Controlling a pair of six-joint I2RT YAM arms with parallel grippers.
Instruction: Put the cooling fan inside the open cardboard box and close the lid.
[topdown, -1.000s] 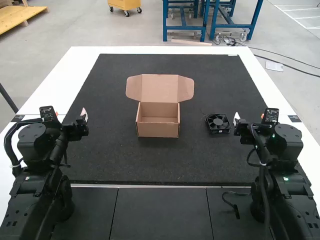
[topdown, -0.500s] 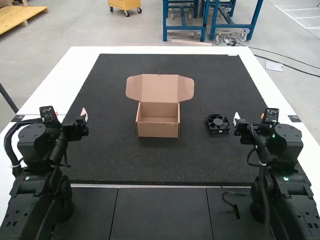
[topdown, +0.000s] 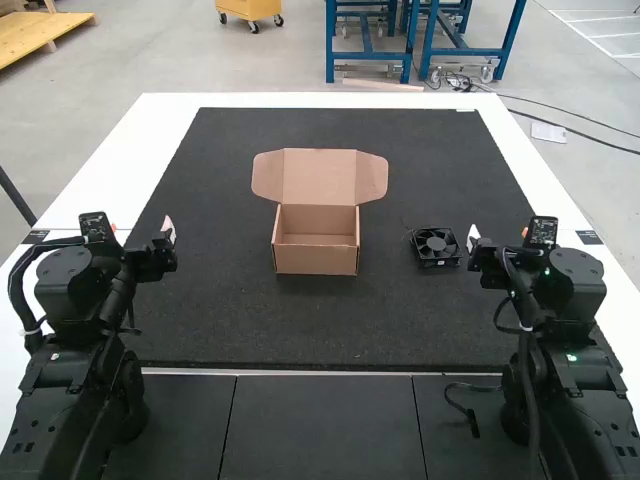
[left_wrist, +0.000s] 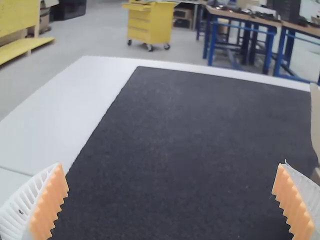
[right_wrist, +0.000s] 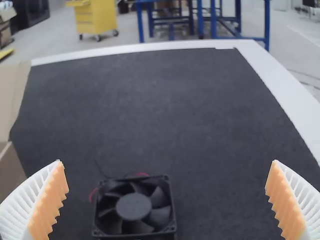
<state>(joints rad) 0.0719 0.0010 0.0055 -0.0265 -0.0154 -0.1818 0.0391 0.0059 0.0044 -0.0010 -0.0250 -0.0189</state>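
Note:
A black square cooling fan (topdown: 436, 246) lies flat on the dark mat, to the right of an open cardboard box (topdown: 316, 239) whose lid (topdown: 319, 176) stands up at its back. The right gripper (topdown: 474, 242) sits just right of the fan, well above the mat; in its wrist view the fan (right_wrist: 133, 207) lies between and just ahead of the wide-apart white ribbed fingers (right_wrist: 41, 204). The left gripper (topdown: 165, 236) hovers at the mat's left edge, well away from the box, open with nothing between its fingers (left_wrist: 44, 203).
The dark mat (topdown: 330, 150) covers most of the white table (topdown: 130, 130). A corner of the box (left_wrist: 315, 130) shows at the edge of the left wrist view. Bare mat lies all around the box and fan.

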